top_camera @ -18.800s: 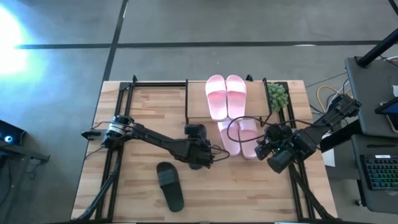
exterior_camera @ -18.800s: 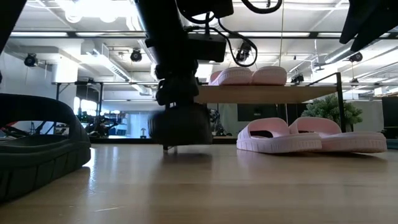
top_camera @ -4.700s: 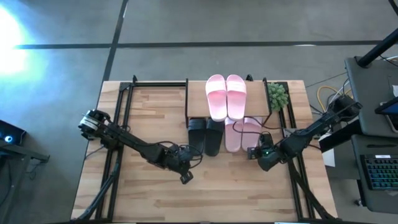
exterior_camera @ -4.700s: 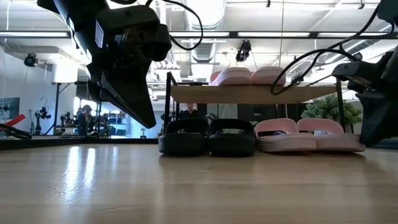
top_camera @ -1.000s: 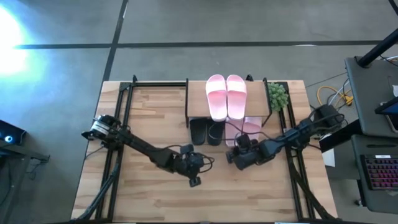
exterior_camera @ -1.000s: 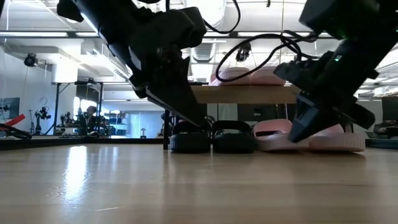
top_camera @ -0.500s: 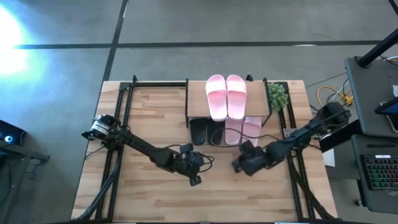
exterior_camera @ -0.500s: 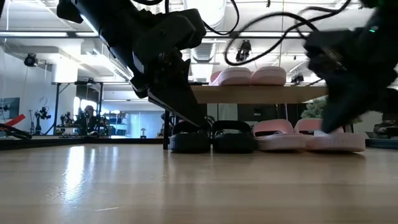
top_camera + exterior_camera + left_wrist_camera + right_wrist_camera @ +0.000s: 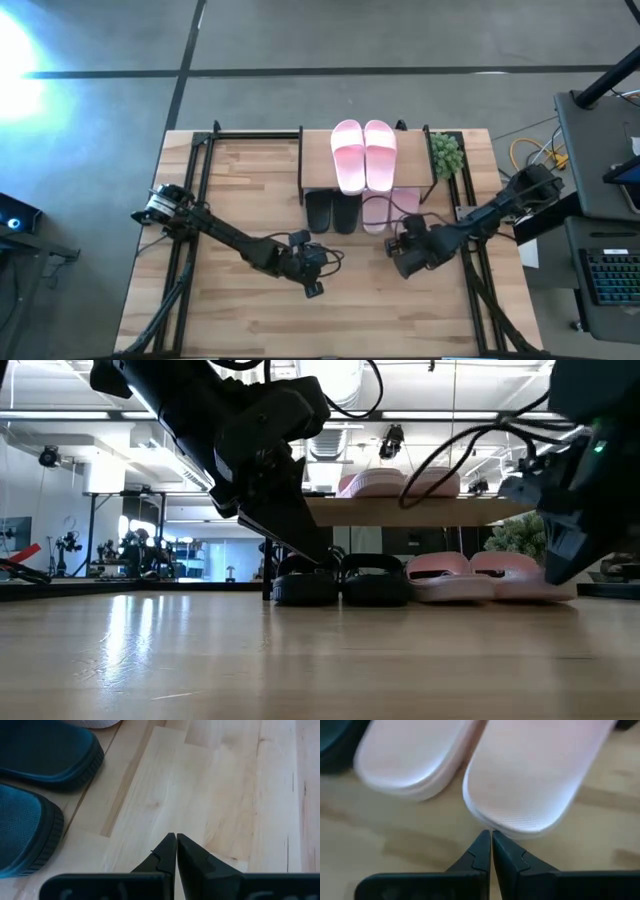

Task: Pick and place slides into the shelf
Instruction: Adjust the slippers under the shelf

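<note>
My right tool [image 9: 491, 837] pressed together, tips at pink slide's [image 9: 535, 780] heel, 12 o'clock; left tool [image 9: 176, 840] pressed together, empty, over bench [image 9: 225, 780].

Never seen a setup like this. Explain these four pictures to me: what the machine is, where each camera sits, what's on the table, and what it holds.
Two dark robot arms work at a wooden table. One camera looks straight down, one sits at table-top height, and one rides on each wrist.

From above, a small shelf carries a pale pink pair of slides on top. Beneath it sit a black pair and a second pink pair. A small green plant stands beside it.

The left tool rests in front of the black pair, shut and empty. The right tool is also shut and empty, its tip right at the heel of a pink slide; contact cannot be told.
</note>
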